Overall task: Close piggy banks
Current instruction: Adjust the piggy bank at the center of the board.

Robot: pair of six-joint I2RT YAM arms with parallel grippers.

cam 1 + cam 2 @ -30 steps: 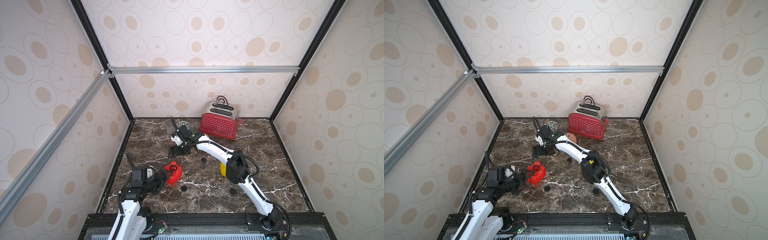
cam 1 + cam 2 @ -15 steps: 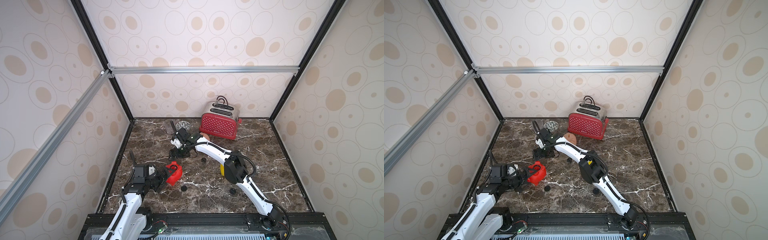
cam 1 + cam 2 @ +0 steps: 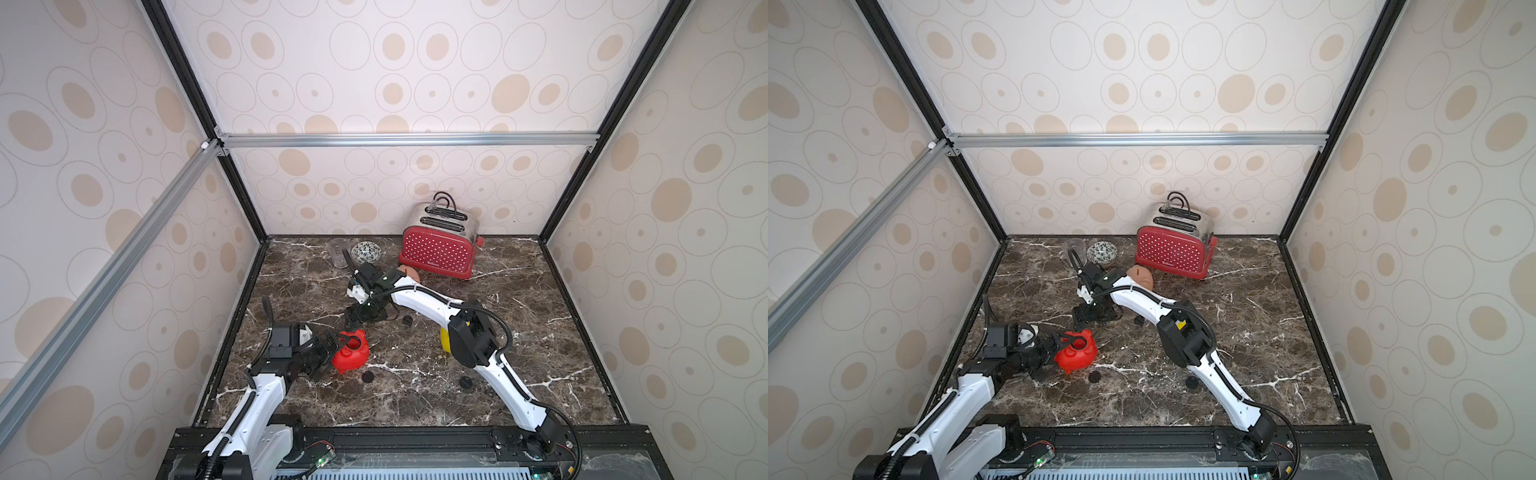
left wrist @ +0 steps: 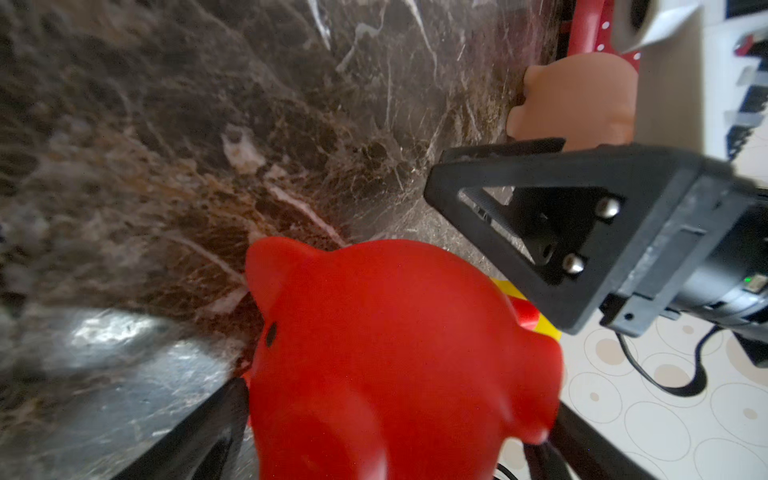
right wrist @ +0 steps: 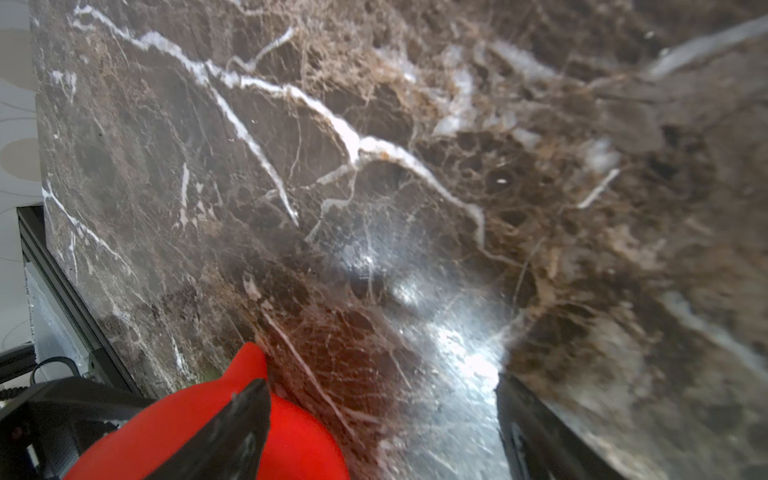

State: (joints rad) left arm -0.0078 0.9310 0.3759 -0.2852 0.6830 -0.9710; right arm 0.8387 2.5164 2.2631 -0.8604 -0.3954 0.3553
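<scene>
Largely, the dark brown marble tabletop (image 3: 540,332), glossy and veined in white, is seen bare, though it is blurred in both wrist views. The right arm (image 3: 419,301), white shells with black joints, is stretched from the near right to the far left, and much is hidden by it. Only a sliver of the yellow piggy bank (image 3: 444,338) is seen behind its elbow, right of centre. The pale pink piggy bank (image 3: 1140,275), matte and rounded, is half covered at the far side, just in front of the red dotted toaster (image 3: 436,255) with its polished metal top.

The right gripper (image 3: 368,318) is pointed down at the marble left of centre. Its black fingers are shown spread apart in the right wrist view, with part of the red piggy bank seen between them.

At the near left, the red piggy bank (image 3: 351,357), smooth shiny plastic with stubby bumps, is found on the table between the widely parted fingers of the left gripper (image 3: 337,351). Whether it is touched by them cannot be made out.

A patterned bowl (image 3: 366,251) and a clear glass (image 3: 337,253) are set at the far edge. Three small black round discs (image 3: 367,377) are scattered about the middle.
</scene>
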